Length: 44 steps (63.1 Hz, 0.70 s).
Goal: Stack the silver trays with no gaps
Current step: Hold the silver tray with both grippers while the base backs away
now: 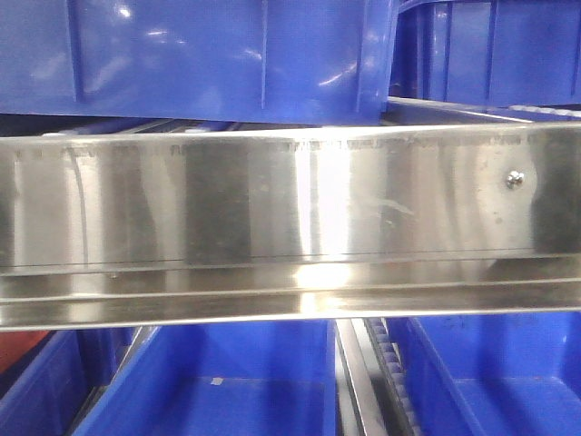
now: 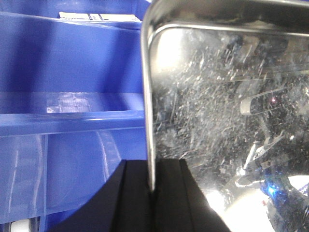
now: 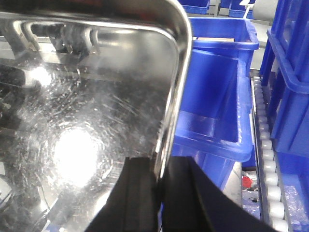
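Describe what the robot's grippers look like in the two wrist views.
The left gripper has two matte black, blocky fingers with flat tops and sloping outer flanks. The right gripper has a matching black pair. Nothing else of the arms shows: no cables, markings or links.

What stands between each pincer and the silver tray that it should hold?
Nothing visible does. The left pincer is shut directly on the silver tray rim, the right pincer likewise; blue bins sit beside, not between.
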### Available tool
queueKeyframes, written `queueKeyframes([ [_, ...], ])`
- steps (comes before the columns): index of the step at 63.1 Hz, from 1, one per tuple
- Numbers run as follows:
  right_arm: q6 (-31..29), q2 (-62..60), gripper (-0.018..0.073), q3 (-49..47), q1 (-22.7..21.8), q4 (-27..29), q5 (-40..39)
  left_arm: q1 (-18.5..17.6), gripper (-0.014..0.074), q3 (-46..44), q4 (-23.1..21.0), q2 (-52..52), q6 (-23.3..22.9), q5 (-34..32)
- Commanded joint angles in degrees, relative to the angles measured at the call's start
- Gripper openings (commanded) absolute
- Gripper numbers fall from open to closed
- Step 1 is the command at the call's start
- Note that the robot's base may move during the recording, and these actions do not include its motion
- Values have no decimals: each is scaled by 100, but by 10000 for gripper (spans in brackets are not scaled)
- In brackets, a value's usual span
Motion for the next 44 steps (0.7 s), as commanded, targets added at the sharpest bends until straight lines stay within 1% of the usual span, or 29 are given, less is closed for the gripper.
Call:
queueKeyframes([
  [1, -135, -30, -83, -12, 43, -44, -569, -43, -16, -99, -244, -73, 4, -231],
  [44, -135, -30, -83, -12, 43, -44, -569, -43, -16, -99, -244, -73, 4, -231],
])
